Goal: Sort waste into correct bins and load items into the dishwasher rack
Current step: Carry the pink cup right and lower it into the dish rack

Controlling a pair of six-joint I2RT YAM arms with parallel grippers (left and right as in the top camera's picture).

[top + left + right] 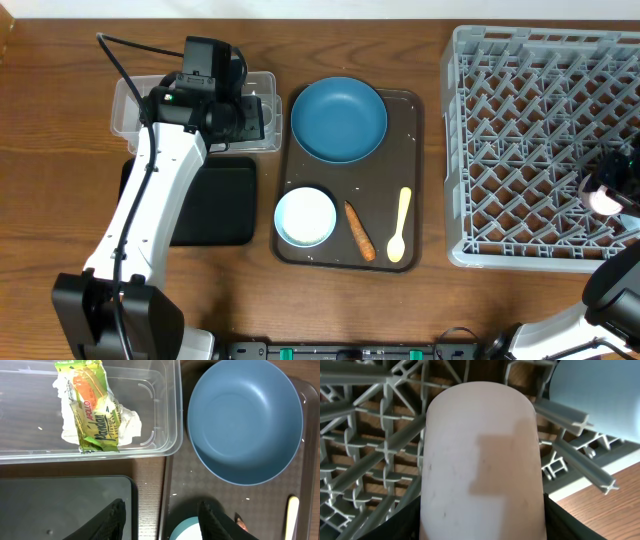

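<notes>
STEP: loading rack | right fingers [565, 522] clamped on small pink cup [480, 460], low over dishwasher rack [520, 150], right edge | left fingers [110, 522] spread, empty, beside clear tub [165, 410] holding wrapper [92, 405], tissue [127, 425] | NEXT, likely: seat cup between pegs, release; carrot piece [359, 231] unsorted

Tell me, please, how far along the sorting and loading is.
Done: a tissue and wrapper lie in the clear tub, and a light blue cup seems to sit in the rack. In hand: the right fingers hold a small pink cup over the rack. Remaining: the plate, bowl, spoon and carrot on the brown tray.
</notes>
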